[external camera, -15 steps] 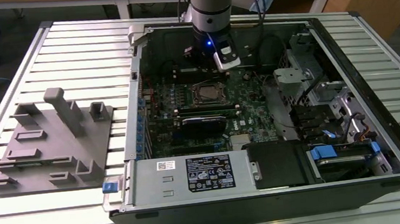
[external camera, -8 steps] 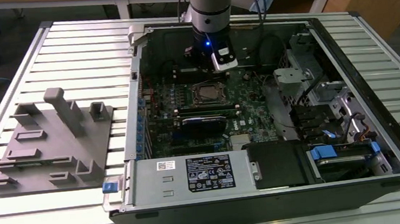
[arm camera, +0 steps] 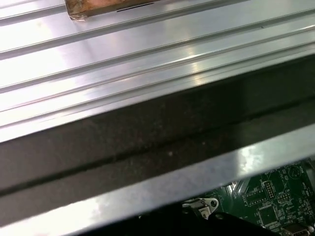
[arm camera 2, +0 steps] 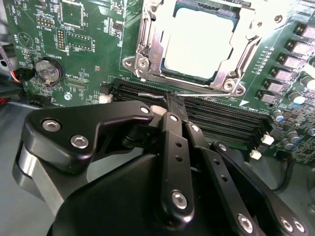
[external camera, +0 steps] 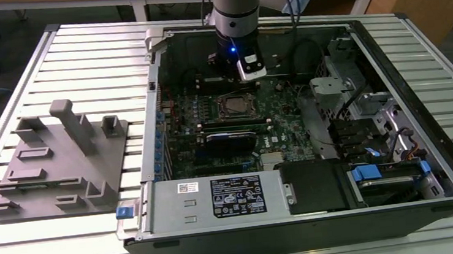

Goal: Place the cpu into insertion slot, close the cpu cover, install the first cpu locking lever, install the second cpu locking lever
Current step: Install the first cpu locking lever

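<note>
The cpu point(arm camera 2: 199, 42), a pale silver square, lies in the insertion slot point(external camera: 237, 106) on the green board. The cpu cover point(arm camera 2: 147, 49), a silvery frame with a window, lies down around it. A thin silver locking lever point(arm camera 2: 147, 94) runs along the socket's near side. In the second wrist view my gripper point(arm camera 2: 173, 100) has its black fingers point(arm camera 2: 172, 142) pressed together, and their tips meet right at that lever. In the exterior view the gripper point(external camera: 253, 75) hangs inside the open computer case, just behind the socket.
Long black memory slots point(arm camera 2: 221, 118) lie beside the socket, and a coin battery point(arm camera 2: 47, 70) sits on the board. A grey labelled power-supply box point(external camera: 216, 199) fills the case front. A grey fixture point(external camera: 57, 166) stands on the slatted table at the exterior view's left. The case wall point(arm camera: 147, 142) is close.
</note>
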{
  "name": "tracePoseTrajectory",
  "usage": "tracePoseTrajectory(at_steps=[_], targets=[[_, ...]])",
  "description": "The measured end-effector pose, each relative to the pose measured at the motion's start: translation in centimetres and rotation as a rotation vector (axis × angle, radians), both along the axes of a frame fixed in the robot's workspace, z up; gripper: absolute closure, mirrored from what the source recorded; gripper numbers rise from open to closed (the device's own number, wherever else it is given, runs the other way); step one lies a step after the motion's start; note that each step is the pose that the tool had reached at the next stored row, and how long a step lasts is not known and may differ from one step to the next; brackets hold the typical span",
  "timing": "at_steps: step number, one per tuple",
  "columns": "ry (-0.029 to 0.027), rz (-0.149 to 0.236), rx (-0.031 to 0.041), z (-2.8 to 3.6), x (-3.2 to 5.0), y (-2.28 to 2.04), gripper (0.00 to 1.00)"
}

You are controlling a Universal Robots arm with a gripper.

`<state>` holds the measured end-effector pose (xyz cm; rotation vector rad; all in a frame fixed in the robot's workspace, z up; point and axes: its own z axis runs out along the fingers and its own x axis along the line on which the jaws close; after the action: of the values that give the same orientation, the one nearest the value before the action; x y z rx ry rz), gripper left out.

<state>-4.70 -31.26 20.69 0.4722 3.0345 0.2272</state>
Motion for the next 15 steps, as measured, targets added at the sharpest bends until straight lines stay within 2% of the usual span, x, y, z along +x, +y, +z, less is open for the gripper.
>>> tracePoseTrajectory(at_steps=[6, 12, 15], targets=[[0.0002, -0.077, -0.0003, -0.16, -0.04, 0.04, 0.9], [0.0, -0.083, -0.0002, -0.22, -0.13, 0.26, 0.9], [-0.0003, -0.084, -0.004, -0.3, -0.13, 0.29, 0.9]])
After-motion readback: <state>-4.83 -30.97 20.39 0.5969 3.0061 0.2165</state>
